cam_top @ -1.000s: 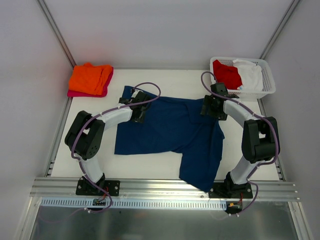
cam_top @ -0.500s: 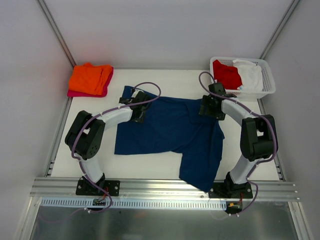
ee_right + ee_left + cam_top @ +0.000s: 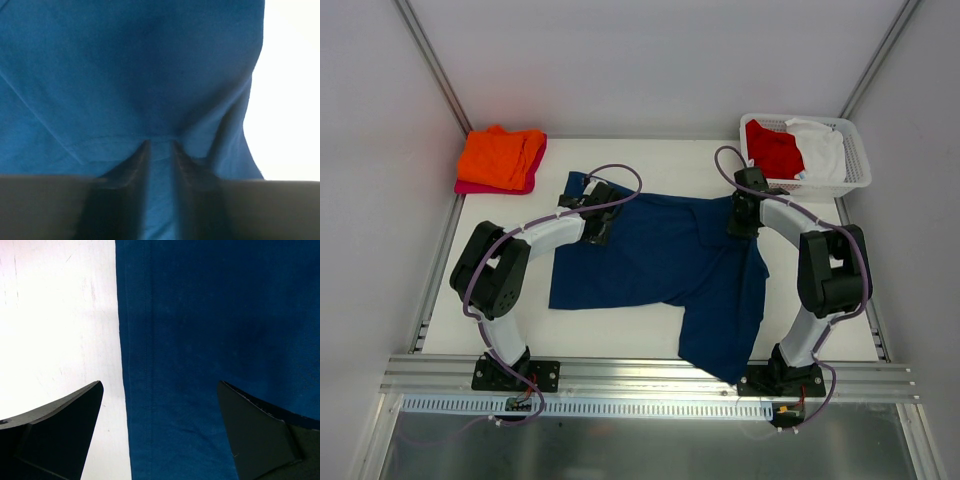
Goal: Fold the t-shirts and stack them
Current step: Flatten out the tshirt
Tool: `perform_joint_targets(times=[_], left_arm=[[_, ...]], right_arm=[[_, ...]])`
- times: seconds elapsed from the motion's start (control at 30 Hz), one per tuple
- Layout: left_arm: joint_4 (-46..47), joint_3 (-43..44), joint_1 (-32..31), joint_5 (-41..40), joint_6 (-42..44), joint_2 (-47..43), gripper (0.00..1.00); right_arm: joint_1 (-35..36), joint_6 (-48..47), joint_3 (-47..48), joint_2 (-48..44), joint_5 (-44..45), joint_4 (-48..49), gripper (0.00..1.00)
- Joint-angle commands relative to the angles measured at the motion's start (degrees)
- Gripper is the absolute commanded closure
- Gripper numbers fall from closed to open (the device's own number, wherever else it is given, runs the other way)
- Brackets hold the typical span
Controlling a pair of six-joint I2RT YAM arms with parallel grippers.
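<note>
The navy blue t-shirt (image 3: pixel 660 260) lies spread across the middle of the table, one part trailing toward the near edge. My left gripper (image 3: pixel 599 228) hovers open over its upper left edge; the hem (image 3: pixel 135 365) runs between the wide-apart fingers (image 3: pixel 70 430). My right gripper (image 3: pixel 741 216) sits at the shirt's upper right corner, its jaws drawn close with no navy cloth pinched between them. An orange t-shirt (image 3: pixel 500 155) lies folded on a magenta-pink one (image 3: pixel 480 188) at the far left. Red (image 3: pixel 773 147) and white (image 3: pixel 820 150) t-shirts lie in the basket.
A white lattice basket (image 3: pixel 857 168) stands at the far right corner beside the right arm. Grey walls and metal rails bound the table on the left, right and back. An aluminium rail (image 3: pixel 640 375) runs along the near edge by the arm bases.
The right gripper has shifted slightly left and down at the shirt's corner and its jaws have nearly closed. The left arm has not moved.
</note>
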Motion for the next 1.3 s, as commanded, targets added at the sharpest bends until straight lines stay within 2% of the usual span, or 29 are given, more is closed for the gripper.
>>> perform_joint_targets(times=[0.0, 0.07, 0.23, 0.3, 0.33, 0.37, 0.47, 0.57, 1.27], left_arm=[[0.6, 0.1, -0.5, -0.8, 0.6, 0.4, 0.01], [0.6, 0.0, -0.5, -0.7, 0.7, 0.4, 0.01], [0.7, -0.1, -0.5, -0.7, 0.6, 0.3, 0.01], [0.6, 0.0, -0.5, -0.6, 0.7, 0.1, 0.01], [0.6, 0.0, -0.5, -0.6, 0.7, 0.1, 0.01], [0.6, 0.0, -0.5, -0.5, 0.8, 0.0, 0.01], [0.6, 0.1, -0.5, -0.4, 0.6, 0.0, 0.01], [0.7, 0.2, -0.5, -0.3, 0.6, 0.1, 0.01], [0.9, 0.0, -0.5, 0.2, 0.5, 0.2, 0.01]], right_arm=[[0.3, 0.7, 1.6, 0.8, -1.6, 0.5, 0.86], [0.3, 0.7, 1.7, 0.9, -1.5, 0.4, 1.00], [0.3, 0.2, 1.9, 0.8, -1.1, -0.5, 1.00], [0.3, 0.1, 2.0, 0.6, -0.8, -1.1, 0.96], [0.3, 0.1, 2.3, 0.3, -0.6, -1.4, 0.90], [0.3, 0.1, 2.5, 0.1, -0.2, -1.8, 0.71], [0.3, -0.2, 3.9, -1.1, 0.1, -3.8, 0.37], [0.3, -0.8, 5.8, -2.5, 1.2, -6.1, 0.30], [0.3, -0.6, 5.2, -3.3, 4.4, -8.1, 0.33]])
